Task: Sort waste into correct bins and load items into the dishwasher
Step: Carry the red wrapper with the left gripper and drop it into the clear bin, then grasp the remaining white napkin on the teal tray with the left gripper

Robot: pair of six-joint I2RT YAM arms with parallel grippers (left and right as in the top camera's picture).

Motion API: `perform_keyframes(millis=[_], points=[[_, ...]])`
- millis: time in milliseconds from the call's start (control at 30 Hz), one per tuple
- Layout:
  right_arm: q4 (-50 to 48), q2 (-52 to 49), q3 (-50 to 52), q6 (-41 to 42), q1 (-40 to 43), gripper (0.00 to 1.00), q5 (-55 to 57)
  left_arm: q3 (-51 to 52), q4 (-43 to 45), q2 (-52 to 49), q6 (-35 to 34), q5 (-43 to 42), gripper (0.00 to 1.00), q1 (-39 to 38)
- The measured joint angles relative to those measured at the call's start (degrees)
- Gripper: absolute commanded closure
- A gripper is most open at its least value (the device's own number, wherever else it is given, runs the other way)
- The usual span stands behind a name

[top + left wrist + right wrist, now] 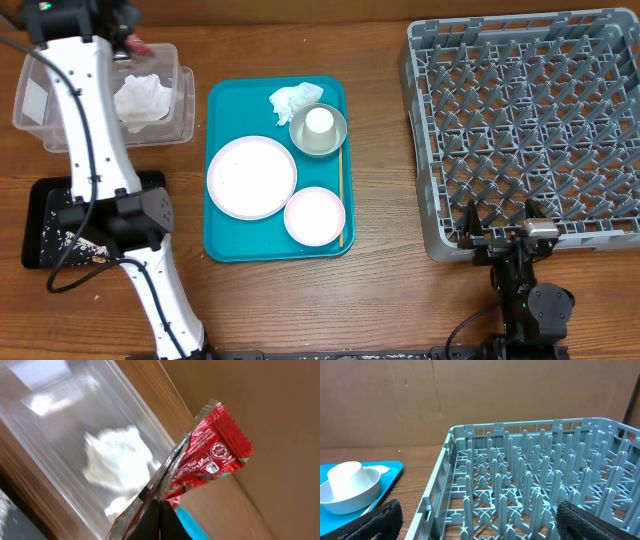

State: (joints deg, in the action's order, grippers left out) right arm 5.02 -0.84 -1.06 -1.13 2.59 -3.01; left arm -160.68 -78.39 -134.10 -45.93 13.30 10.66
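My left gripper (128,35) is shut on the small red wrapper (141,46) and holds it above the clear tub (30,100). In the left wrist view the wrapper (210,455) sticks out of the closed fingers (160,510) over the tub (55,420), which holds a crumpled napkin (117,462). A second napkin (295,98) lies on the teal tray (222,240) with the plate (251,177), the white bowl (314,216), the cup (319,121) in the silvery bowl (334,142), and the stick (340,195). My right gripper (500,232) is open and empty at the rack's (530,120) front edge.
The black tray (40,200) at the front left holds food scraps (70,240), partly hidden by my left arm. The right wrist view shows the open fingers (485,525) facing the rack's pegs (530,485), with the cup (345,477) and teal tray (395,467) to the left.
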Motion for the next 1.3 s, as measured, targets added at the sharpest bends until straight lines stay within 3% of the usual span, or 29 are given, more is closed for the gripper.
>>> perform_keyframes(millis=[33,133,233,433,600,667,767,1100,1300], points=[[0.00,0.00,0.00,0.02,0.00,0.00,0.02,0.00,0.74,-0.37,0.28,0.94,0.75,0.70],[-0.02,0.00,0.00,0.00,0.00,0.00,0.00,0.00,1.81,-2.25,0.33,2.43,0.68,2.32],[-0.02,0.00,0.00,-0.02,0.00,0.00,0.00,0.00,1.73,-4.55,0.83,2.29,0.46,3.63],[-0.02,0.00,0.00,0.02,0.00,0.00,0.00,0.02,0.55,-6.12,1.09,-3.30,0.45,5.25],[-0.02,0.00,0.00,-0.02,0.00,0.00,0.00,0.02,0.76,-6.12,4.15,-17.33,0.51,4.85],[-0.04,0.00,0.00,0.02,0.00,0.00,0.00,0.02,1.77,-6.12,6.43,-22.69,0.46,4.11],[-0.04,0.00,0.00,-0.02,0.00,0.00,0.00,0.02,2.62,-6.12,10.97,-28.65,0.30,1.46],[-0.02,0.00,0.00,0.00,0.00,0.00,0.00,0.20,2.34,-7.56,15.52,-26.67,0.25,-15.21],[-0.02,0.00,0.00,0.00,0.00,0.00,0.00,0.31,2.64,-14.88,16.15,-24.59,0.23,-19.67]])
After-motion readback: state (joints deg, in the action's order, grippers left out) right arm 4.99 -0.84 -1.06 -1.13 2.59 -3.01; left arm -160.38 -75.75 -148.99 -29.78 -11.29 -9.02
